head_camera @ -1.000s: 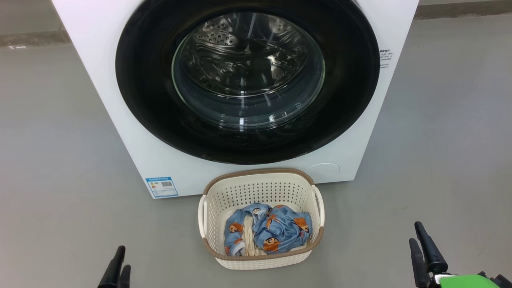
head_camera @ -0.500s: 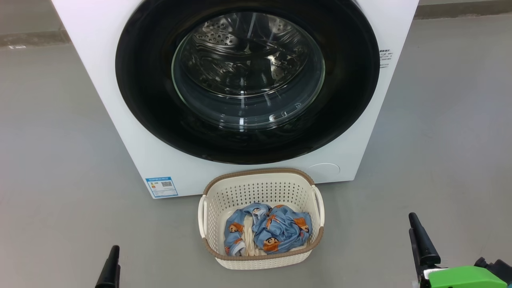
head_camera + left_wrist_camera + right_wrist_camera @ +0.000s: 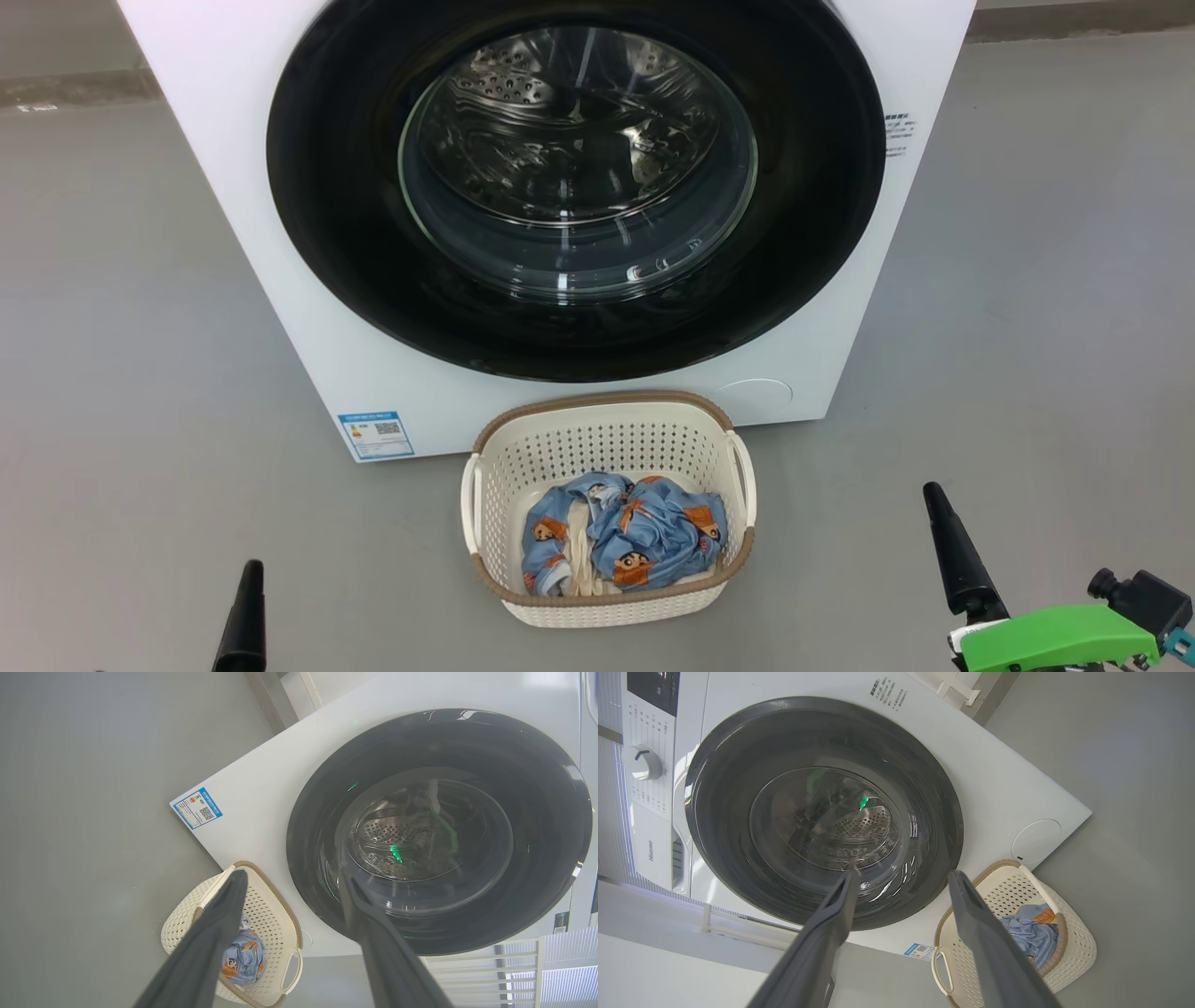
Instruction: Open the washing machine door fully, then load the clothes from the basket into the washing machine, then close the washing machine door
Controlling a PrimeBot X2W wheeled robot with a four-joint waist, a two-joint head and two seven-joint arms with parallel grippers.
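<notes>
I'm holding left jaws and right jaws wide apart, empty, either side of the small cream perforated basket [image 3: 607,611] of blue cartoon-print clothes [image 3: 644,546] on the grey floor [image 3: 140,373], parked just before the big white washing machine [image 3: 224,168] for short transfers, its black-rimmed round glass door [image 3: 345,243] shut.

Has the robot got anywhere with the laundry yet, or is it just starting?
Just starting, it seems. Done: nothing visible; the washing machine door is shut against the washing machine. In hand: the left tool and right tool are open and empty, pointing toward the door, touching nothing. Left: open the door fully, move the clothes out of the basket into the machine, then shut the door.
</notes>
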